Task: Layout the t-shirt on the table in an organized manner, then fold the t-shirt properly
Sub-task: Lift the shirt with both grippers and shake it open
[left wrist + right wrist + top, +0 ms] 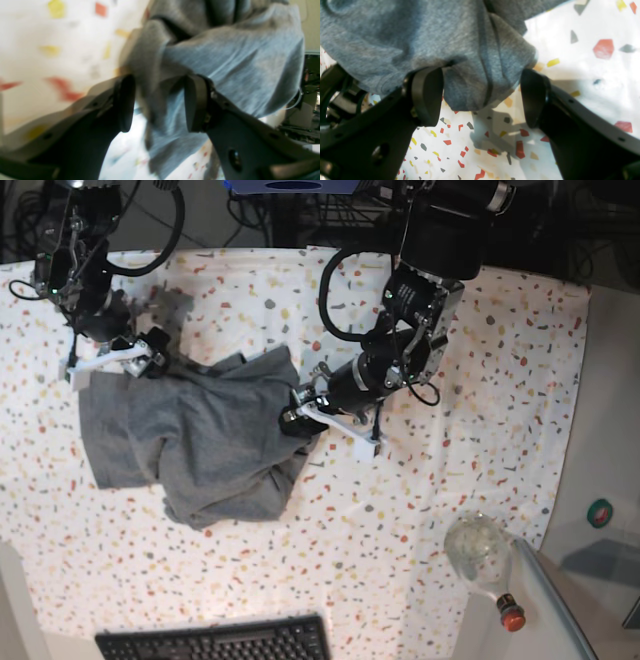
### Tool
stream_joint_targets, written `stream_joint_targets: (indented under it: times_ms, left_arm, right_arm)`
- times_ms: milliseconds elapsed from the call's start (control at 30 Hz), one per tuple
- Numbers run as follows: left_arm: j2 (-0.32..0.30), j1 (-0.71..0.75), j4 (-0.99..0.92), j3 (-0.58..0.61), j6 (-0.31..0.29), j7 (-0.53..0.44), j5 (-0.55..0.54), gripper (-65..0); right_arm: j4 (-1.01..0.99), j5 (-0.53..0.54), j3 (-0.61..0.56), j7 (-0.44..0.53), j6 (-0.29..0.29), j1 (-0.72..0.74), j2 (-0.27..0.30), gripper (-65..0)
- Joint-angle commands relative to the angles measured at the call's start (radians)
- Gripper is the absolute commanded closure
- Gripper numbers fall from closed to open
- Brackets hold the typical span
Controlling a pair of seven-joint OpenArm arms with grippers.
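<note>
The grey t-shirt lies crumpled on the flecked table, left of the middle. My left gripper is at its right edge. In the blurred left wrist view a bunched fold of the t-shirt fills the gap of the left gripper, which is part open. My right gripper is at the shirt's top left corner. In the right wrist view the right gripper stands wide open. A hanging fold of the t-shirt sags between its fingers above the table.
A black keyboard lies at the front edge. A clear glass globe and a small red-capped object sit at the front right, by a glass panel. Cables and black equipment line the back edge.
</note>
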Motion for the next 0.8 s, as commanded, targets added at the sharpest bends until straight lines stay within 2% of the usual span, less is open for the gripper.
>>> stream_joint_targets:
  times_ms: [0, 100, 133, 167, 200, 233, 300, 400, 567, 600, 667, 767]
  left_arm:
    - [0.007, -0.028, -0.007, 0.004, -0.015, -0.003, -0.008, -29.8]
    - [0.032, -0.073, -0.077, 0.004, -0.015, 0.001, -0.008, -28.0]
    - [0.033, -0.082, -0.091, 0.004, -0.015, 0.003, -0.008, -23.0]
    - [0.033, -0.085, -0.094, 0.004, -0.015, 0.004, -0.013, -15.8]
    - [0.033, -0.083, -0.09, 0.004, -0.015, 0.004, -0.011, -5.4]
    - [0.03, -0.083, -0.084, 0.004, -0.015, 0.004, -0.013, 0.0]
    - [0.024, -0.08, -0.065, 0.005, -0.015, 0.007, -0.013, 0.0]
    - [-0.026, -0.063, 0.002, 0.002, -0.015, 0.08, -0.011, 0.0]
    - [-0.137, 0.012, 0.334, 0.004, -0.003, 0.169, -0.003, 0.0]
    - [-0.152, 0.013, 0.397, 0.004, 0.028, 0.179, -0.003, 0.0]
    - [-0.165, -0.027, 0.444, 0.004, 0.118, 0.204, -0.002, 0.0]
    - [-0.166, -0.157, 0.407, 0.059, 0.213, 0.234, -0.002, 0.0]
  right_arm:
    - [0.017, 0.007, 0.004, 0.011, 0.009, 0.007, 0.006, -43.2]
    - [0.017, 0.009, 0.01, 0.011, 0.009, 0.007, 0.006, -42.6]
    - [0.017, 0.009, 0.01, 0.011, 0.009, 0.007, 0.006, -39.8]
    - [0.017, 0.009, 0.012, 0.011, 0.009, 0.007, 0.006, -35.0]
    - [0.017, 0.01, 0.012, 0.011, 0.009, 0.007, 0.006, -27.3]
    - [0.017, 0.012, 0.012, 0.011, 0.009, 0.007, 0.006, -17.4]
    - [0.017, 0.013, 0.012, 0.011, 0.023, 0.006, 0.006, 0.0]
    - [0.043, 0.02, 0.024, 0.011, 0.043, -0.025, 0.005, 0.0]
    - [0.17, 0.059, 0.05, 0.009, 0.037, -0.088, 0.005, 0.0]
    - [0.188, 0.056, 0.05, 0.009, 0.037, -0.085, 0.008, 0.0]
    - [0.211, 0.056, 0.05, 0.008, 0.035, -0.047, 0.055, 0.0]
    - [0.184, 0.056, 0.051, -0.057, 0.035, 0.084, 0.132, 0.0]
